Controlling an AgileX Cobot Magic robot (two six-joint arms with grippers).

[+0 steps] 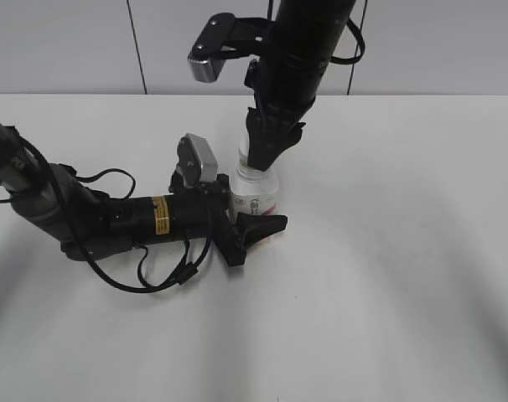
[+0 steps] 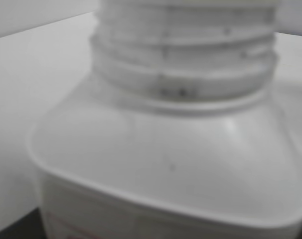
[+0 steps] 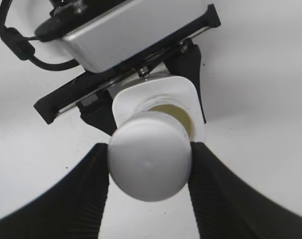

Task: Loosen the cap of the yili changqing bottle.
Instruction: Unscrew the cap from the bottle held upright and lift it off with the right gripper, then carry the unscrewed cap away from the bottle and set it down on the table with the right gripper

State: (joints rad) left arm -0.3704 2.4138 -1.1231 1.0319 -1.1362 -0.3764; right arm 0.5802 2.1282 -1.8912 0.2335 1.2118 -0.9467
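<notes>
The yili changqing bottle (image 1: 256,194) stands upright on the white table, white with pink-red print low on its front. My left gripper (image 1: 256,228) lies low along the table and is shut on the bottle's body. The left wrist view shows the bottle's sloped shoulder (image 2: 166,164) and bare threaded neck very close and blurred. My right gripper (image 1: 258,155) comes down from above. In the right wrist view it (image 3: 150,199) is shut on the round white cap (image 3: 150,162), held off to one side just above the open neck of the bottle (image 3: 183,94).
The white table (image 1: 405,251) stretches around the bottle, with a grey wall behind it. My left arm and its cables (image 1: 111,222) lie across the table's left. The left wrist's silver camera housing (image 3: 121,35) sits close to the left of the bottle.
</notes>
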